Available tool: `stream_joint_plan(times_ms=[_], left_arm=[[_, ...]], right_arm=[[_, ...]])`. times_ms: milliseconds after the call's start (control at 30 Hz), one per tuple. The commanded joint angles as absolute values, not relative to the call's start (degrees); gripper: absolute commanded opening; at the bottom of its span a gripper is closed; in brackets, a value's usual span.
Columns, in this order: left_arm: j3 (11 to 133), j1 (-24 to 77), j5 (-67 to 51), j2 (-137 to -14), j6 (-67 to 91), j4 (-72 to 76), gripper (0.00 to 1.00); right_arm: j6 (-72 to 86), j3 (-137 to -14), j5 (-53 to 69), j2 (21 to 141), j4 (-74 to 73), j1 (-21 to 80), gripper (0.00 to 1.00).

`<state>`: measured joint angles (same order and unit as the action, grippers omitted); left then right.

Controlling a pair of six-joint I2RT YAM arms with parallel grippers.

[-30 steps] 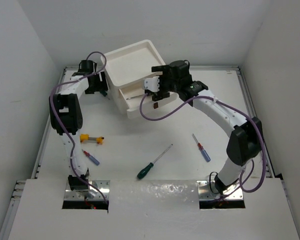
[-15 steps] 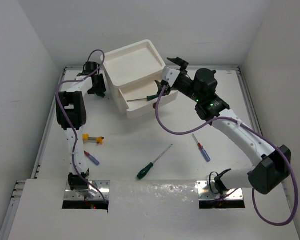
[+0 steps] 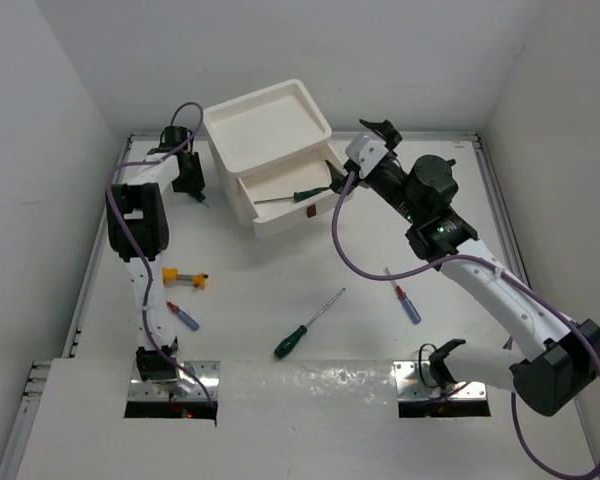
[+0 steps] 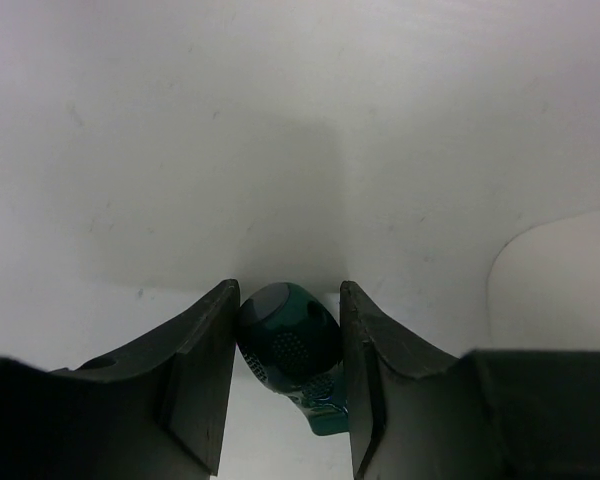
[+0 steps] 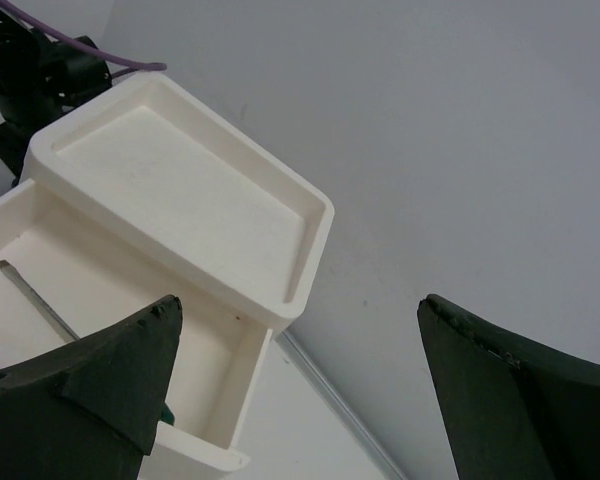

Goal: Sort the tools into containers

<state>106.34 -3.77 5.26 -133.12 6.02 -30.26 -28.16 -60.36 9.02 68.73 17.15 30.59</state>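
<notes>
The white drawer unit (image 3: 265,125) stands at the back, with its top drawer (image 3: 280,205) pulled out. A green-handled screwdriver (image 3: 298,196) lies in that drawer. My right gripper (image 3: 378,138) is open and empty, right of the unit and raised; in its wrist view (image 5: 300,400) the unit (image 5: 170,190) and the screwdriver's shaft (image 5: 38,300) show. My left gripper (image 3: 190,180) is left of the unit, shut on a stubby green-handled screwdriver (image 4: 288,345) low over the table. On the table lie a yellow-orange clamp (image 3: 183,277), two blue screwdrivers (image 3: 183,316) (image 3: 404,297) and a green one (image 3: 308,325).
The drawer has a small dark-red handle (image 3: 310,211) at its front. White walls enclose the table on three sides. A raised rail (image 3: 495,200) runs along the table's right side. Purple cables hang from both arms.
My right gripper has drawn back from over the open drawer, to the right and up, leaving the green screwdriver lying in it. My left gripper has moved down and sideways a little and closed on the stubby screwdriver.
</notes>
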Motion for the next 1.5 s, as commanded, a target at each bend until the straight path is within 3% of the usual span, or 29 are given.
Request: stream_joint_plan(times_ms=[0,233,467,633,800,933,1133,1200,1233,1333,1400,1467], left_arm=[[105.2,-5.7,1.3,-126.6,4.0,-32.9,0.0],[108.0,-5.9,-1.3,-118.5,-1.8,-33.7,0.0],[125.3,-4.4,-7.1,-110.1,-8.9,-38.3,0.0],[134.5,13.7,-7.7,-107.1,-22.5,-45.0,0.0],[132.2,24.6,-13.5,-109.5,-24.5,-48.7,0.0],[123.0,29.7,-7.6,-110.7,-29.3,-43.5,0.0],[118.8,32.5,-5.5,-112.3,-31.9,-41.4,0.0],[117.0,32.5,-5.2,-112.2,-32.5,-41.4,0.11],[116.4,32.5,-5.3,-112.0,-32.5,-41.3,0.43],[117.4,32.6,-5.5,-111.7,-30.2,-41.0,0.82],[122.2,32.6,-7.3,-111.4,-27.3,-41.6,0.91],[125.8,32.6,-8.5,-110.8,-25.3,-42.1,0.92]], right_arm=[[-25.7,-59.8,7.3,66.7,18.7,30.9,0.99],[-26.3,-61.2,16.0,65.3,10.4,30.9,0.99],[-32.3,-62.5,27.4,64.6,-6.1,30.9,0.99],[-31.1,-59.4,29.6,63.7,-5.2,30.9,0.99],[-31.6,-59.9,35.1,64.6,-12.0,31.2,0.96],[-31.9,-59.2,35.4,64.0,-19.5,32.2,0.9],[-32.1,-55.5,31.6,59.8,-21.4,35.1,0.89],[-32.0,-54.6,31.6,59.2,-21.4,35.5,0.89],[-32.2,-54.1,31.0,59.3,-21.9,36.5,0.89],[-34.4,-55.5,27.9,62.4,-25.4,41.2,0.9],[-36.1,-59.1,26.7,65.1,-30.8,44.0,0.9],[-38.6,-61.2,25.1,69.2,-34.1,47.7,0.91]])
